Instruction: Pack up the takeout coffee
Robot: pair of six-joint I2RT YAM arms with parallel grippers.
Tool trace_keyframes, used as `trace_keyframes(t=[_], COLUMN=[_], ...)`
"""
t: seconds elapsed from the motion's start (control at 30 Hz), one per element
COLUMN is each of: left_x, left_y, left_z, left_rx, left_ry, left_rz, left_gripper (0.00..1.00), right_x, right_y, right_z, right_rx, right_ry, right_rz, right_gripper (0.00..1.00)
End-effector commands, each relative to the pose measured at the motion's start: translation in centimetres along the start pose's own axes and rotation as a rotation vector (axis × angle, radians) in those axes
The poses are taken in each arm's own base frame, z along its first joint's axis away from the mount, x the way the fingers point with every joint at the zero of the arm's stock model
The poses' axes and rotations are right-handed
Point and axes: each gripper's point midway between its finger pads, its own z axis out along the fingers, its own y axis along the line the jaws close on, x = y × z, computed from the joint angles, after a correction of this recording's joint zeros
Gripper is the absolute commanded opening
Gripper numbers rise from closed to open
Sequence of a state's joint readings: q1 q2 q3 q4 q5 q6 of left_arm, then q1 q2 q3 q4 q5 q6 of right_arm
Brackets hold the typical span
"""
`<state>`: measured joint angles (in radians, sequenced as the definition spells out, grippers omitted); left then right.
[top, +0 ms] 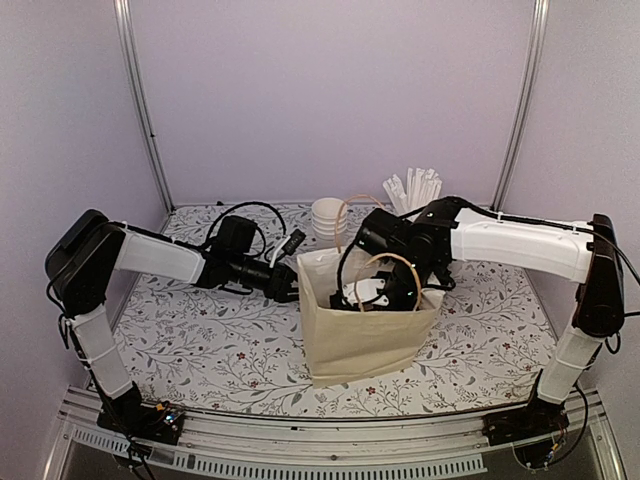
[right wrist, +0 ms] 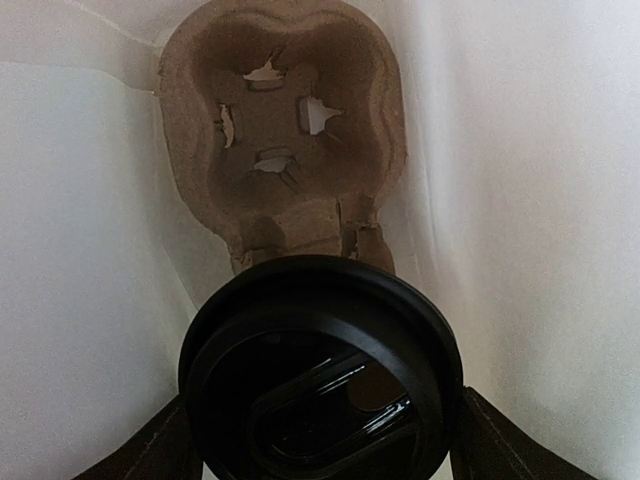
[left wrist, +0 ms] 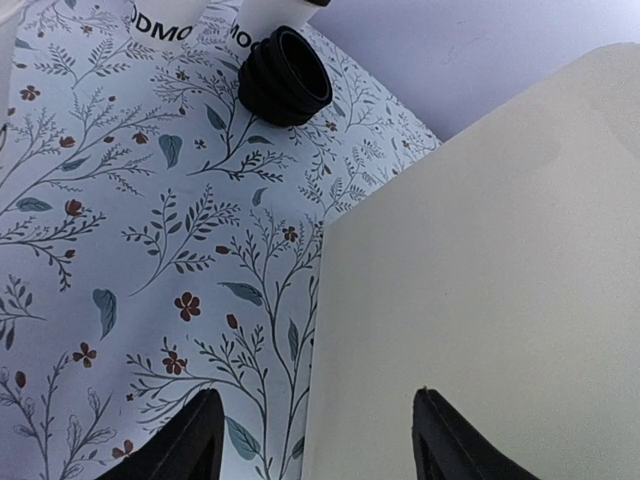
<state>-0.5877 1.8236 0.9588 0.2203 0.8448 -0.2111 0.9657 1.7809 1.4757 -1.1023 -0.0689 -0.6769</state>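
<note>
Black plastic tops the coffee cup [right wrist: 320, 370], and from the right wrist view that lid is nearly all of it that shows. The cup sits low inside the paper bag [left wrist: 480, 300], over the near end of a brown cardboard cup holder [right wrist: 285, 150] whose far pocket is empty. The right gripper [right wrist: 320, 440] has a finger on each side of the cup just under the lid rim. The rim hides the contact, but I judge the cup to be held. Whether it hangs above the near pocket or rests in it, I cannot tell.

The left gripper [left wrist: 315, 440] stands wide with nothing in it, the bag's corner edge between its fingers. More lettered cups [left wrist: 160, 20] and a stack of lids [left wrist: 285, 75] wait on the flowered table [left wrist: 120, 250].

A thin paper cup like this probably dents under a hard squeeze, and a pinch too near the lid could pop it off. Its wall looks smooth and tapered, so it may slip downward. The stiffest hold is likely just below the rim. Empty it would be light; if filled, tipping risks a spill.
</note>
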Motion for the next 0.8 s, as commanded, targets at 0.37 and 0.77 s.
trace_keyframes(t=[0.37,0.77], left_x=[-1.1,-2.4], left_y=[-0.5,-1.7], left_z=[-0.9,-1.6], left_rx=[0.006,0.019], left_ry=[-0.035,-0.038], left_rz=[0.031,0.059], left_gripper=[0.66,0.67], right_x=[4.3,0.5], right_y=[0.4,-0.8], right_z=[4.7,-0.3], right_rx=[-0.113,-0.08], right_ry=[0.183,0.057], right_rz=[-0.01,0.033], right_gripper=[0.58,0.99])
